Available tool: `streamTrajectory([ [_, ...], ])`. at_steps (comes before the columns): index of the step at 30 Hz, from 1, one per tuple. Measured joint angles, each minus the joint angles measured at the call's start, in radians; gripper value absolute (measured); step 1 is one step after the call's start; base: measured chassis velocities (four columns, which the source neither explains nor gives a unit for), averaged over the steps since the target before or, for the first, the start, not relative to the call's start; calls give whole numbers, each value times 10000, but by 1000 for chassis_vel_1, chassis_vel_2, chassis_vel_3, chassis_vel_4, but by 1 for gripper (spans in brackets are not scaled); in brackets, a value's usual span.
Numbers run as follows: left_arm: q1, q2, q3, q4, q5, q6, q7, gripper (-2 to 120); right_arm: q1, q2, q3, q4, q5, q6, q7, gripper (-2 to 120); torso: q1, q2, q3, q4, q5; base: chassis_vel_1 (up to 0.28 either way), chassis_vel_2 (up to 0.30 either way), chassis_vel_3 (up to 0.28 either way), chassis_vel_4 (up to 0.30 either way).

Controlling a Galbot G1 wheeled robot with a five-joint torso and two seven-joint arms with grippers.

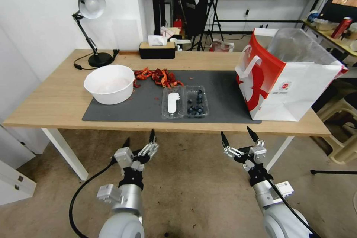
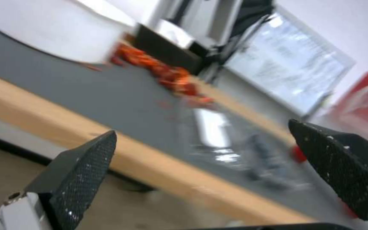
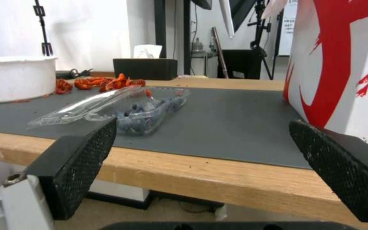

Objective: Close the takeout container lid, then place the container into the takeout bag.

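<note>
The takeout container [image 1: 196, 101] lies open and flat on the grey mat [image 1: 223, 89], blueberries in its right half. Its lid [image 1: 173, 102], with a white label, is folded out to the left. In the right wrist view the container [image 3: 148, 110] and lid [image 3: 81, 108] sit past the table edge. The takeout bag [image 1: 290, 78] stands at the table's right, mouth open with a clear liner. My left gripper [image 1: 139, 140] and right gripper [image 1: 237, 134] hover open in front of the table's front edge, both apart from the container. The left wrist view shows the container [image 2: 239, 150] blurred.
A white bowl [image 1: 109, 83] stands left on the mat, red scraps [image 1: 158, 76] behind the container. A desk lamp [image 1: 91, 26] and tissue box [image 1: 157, 49] sit at the back. The wooden table's front edge [image 1: 167, 126] lies between the grippers and the mat.
</note>
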Motion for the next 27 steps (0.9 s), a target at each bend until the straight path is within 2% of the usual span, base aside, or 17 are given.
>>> streamTrajectory([
  [1,-381,449,289,31,-1842,-4,592,100,-60,-14,-11,64,-33,-27,-16,100,-1,0,0,3,1,0,0,0,0],
  [2,-591,630,430,64,-2643,56,779,100,-101,-11,-11,85,-64,-38,-19,100,0,0,0,2,0,0,0,0,0],
  [3,-591,630,430,64,-2643,56,779,100,-101,-11,-11,85,-64,-38,-19,100,0,0,0,2,0,0,0,0,0],
  [7,-1517,982,762,346,-4715,614,894,100,-353,43,93,190,-171,-45,-19,100,0,-1,0,1,0,0,0,0,0],
  [8,-1517,982,762,346,-4715,614,894,100,-353,43,93,190,-171,-45,-19,100,0,-1,0,1,0,0,0,0,0],
  [9,-1696,1000,797,367,-5076,822,783,100,-407,54,127,215,-191,-45,-19,100,0,-1,0,2,1,0,0,0,0],
  [11,-2343,987,839,389,-6288,1791,259,100,-567,91,241,265,-259,-31,-19,100,-1,-1,0,1,1,0,0,0,0],
  [13,-2512,975,842,427,-6559,2003,128,100,-610,100,277,269,-275,-19,-18,100,0,-1,0,1,1,0,0,0,0],
  [15,-3042,963,838,595,-7247,2775,-315,100,-724,124,373,296,-308,3,-17,100,0,-1,0,1,1,0,0,0,0],
  [16,-3042,963,838,595,-7247,2775,-315,100,-724,124,373,296,-308,3,-17,100,0,-1,0,1,1,0,0,0,0],
  [19,-3640,956,840,853,-7686,3630,-925,100,-853,152,469,319,-347,38,-17,100,-1,-2,0,1,1,0,0,0,0],
  [27,-4246,873,1095,1344,-7982,4043,-1716,100,-885,229,485,288,-451,63,-4,100,0,-2,1,2,2,0,0,0,0],
])
